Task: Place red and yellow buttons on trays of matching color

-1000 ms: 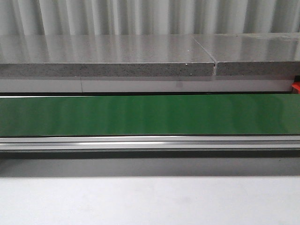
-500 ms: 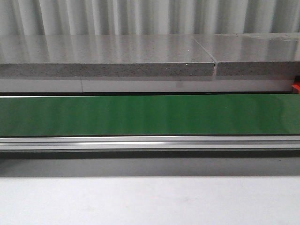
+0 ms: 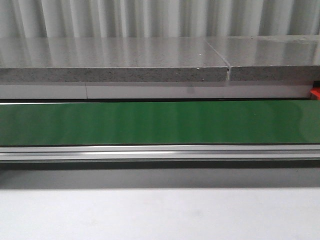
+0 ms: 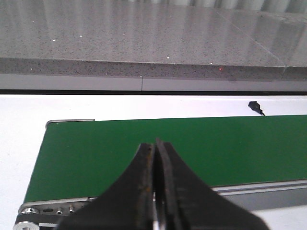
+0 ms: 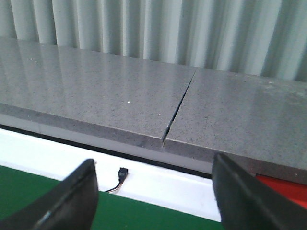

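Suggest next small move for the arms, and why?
Probably hold and wait. The green belt carries no button in any view. The left tool is shut, so opening it seems sensible; the right tool already stands open. Only a red sliver shows at far right.

Even bright light, soft glare streaks on grey slab [image 3: 115, 52], slight blur, faint shadows
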